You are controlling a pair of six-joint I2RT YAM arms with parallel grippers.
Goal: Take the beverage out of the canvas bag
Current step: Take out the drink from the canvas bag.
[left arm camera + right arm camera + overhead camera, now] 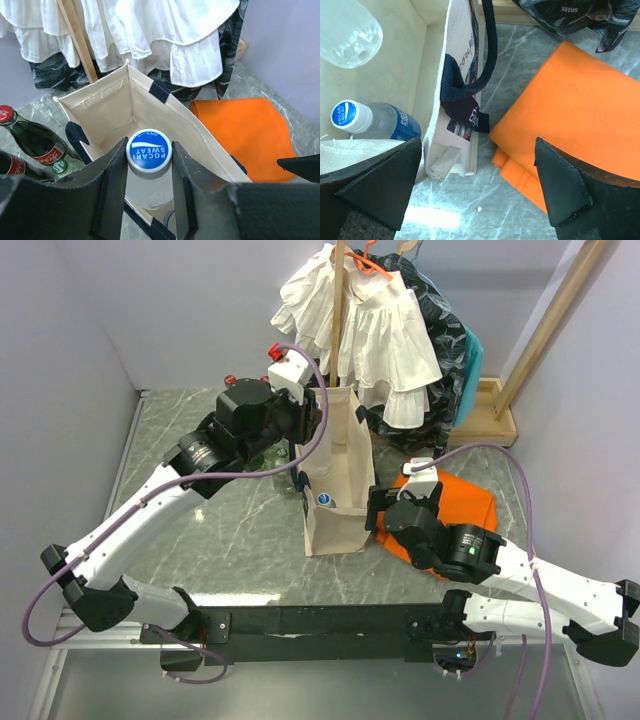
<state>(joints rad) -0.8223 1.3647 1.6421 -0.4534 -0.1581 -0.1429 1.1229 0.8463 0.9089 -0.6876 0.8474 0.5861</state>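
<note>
**A:** So, what stands left of the canvas bag (pixel 340 465)?

**B:** A red-capped cola bottle (pixel 31 141), another cola bottle (pixel 14 167) partly hidden behind the gripper's body, and a green-capped bottle (pixel 60 167). All of them are on the marble table (pixel 230 540), just left of the bag.

**A:** And the left gripper (pixel 148 152)?

**B:** It's at the bag's mouth. Its fingers (pixel 114 180) pinch the neck of a clear Pocari Sweat bottle (pixel 149 187), which hangs upright with its blue-and-white cap on top. Whether its base is clear of the bag's rim, I cannot tell.

**A:** Anything inside the bag?

**B:** A second bottle (pixel 385 127) of the same brand, tilted, with its cap showing.

**A:** The right gripper (pixel 475 185)?

**B:** Well above the table beside the bag's right wall, near a navy strap handle (pixel 487 50). Its jaws are spread wide with nothing between them.

**A:** Further right?

**B:** A folded orange cloth (pixel 575 105) lies flat just right of the bag. Behind the bag, white garments (pixel 385 330) hang around a wooden pole (pixel 340 310).
</note>
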